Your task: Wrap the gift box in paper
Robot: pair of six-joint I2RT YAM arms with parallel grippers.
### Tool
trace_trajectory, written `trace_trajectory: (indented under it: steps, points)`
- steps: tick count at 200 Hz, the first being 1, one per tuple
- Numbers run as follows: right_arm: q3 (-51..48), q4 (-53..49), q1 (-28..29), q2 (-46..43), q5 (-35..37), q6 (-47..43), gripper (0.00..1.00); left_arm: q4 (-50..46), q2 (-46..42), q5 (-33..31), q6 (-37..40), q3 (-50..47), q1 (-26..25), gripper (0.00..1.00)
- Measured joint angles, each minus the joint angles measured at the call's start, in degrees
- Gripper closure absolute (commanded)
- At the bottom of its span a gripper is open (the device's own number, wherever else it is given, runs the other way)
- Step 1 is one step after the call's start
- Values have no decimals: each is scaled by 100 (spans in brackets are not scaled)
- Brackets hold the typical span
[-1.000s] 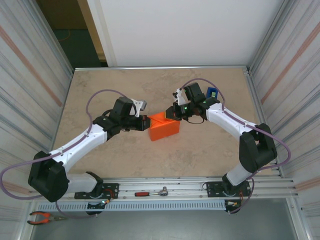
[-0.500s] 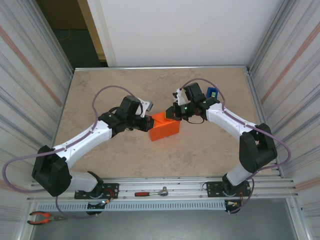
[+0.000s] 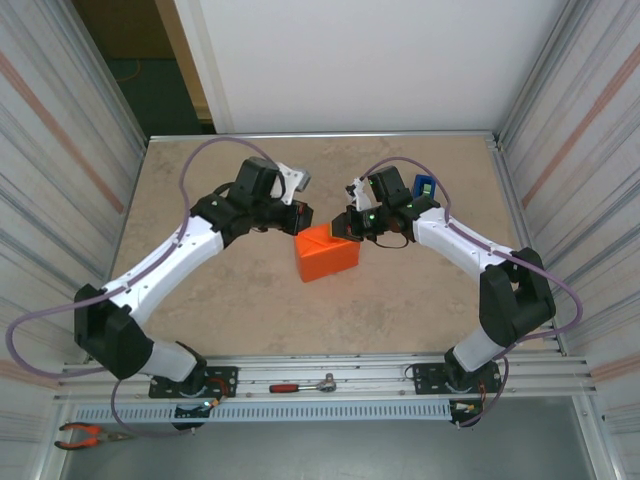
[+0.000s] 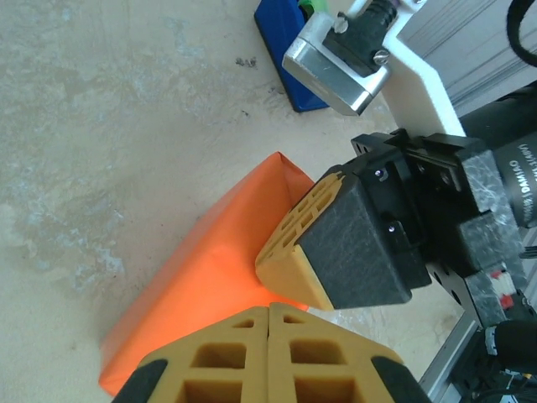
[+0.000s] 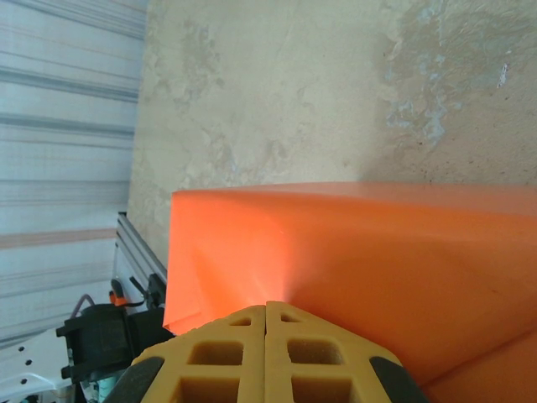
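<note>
My right gripper (image 3: pixel 346 229), clenched empty, presses the paper (image 3: pixel 328 256); my left gripper (image 3: pixel 303 216), clenched too, hovers beside it. Lifting the right one could let the paper spring open.

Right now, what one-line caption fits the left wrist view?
Shut right hand tip-down on the folded orange paper, shut left hand hovering close by.

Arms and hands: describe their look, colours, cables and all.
The left arm and right arm have white links between black joints and black bases. A purple cable loops along each. The left hand and right hand are black, each with a silver-white camera bracket. The fingers are tan latticed blocks with black backing.
</note>
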Motion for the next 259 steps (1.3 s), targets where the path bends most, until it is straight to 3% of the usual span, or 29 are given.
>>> trace_trajectory:
  steps: [56, 259]
  points:
    - [-15, 17, -11, -7, -20, 9, 100, -44, 629, 184, 101, 13, -37, 100]
    - [-46, 57, -20, -17, -39, 9, 100, -42, 787, 295, 444, -173, -319, 100]
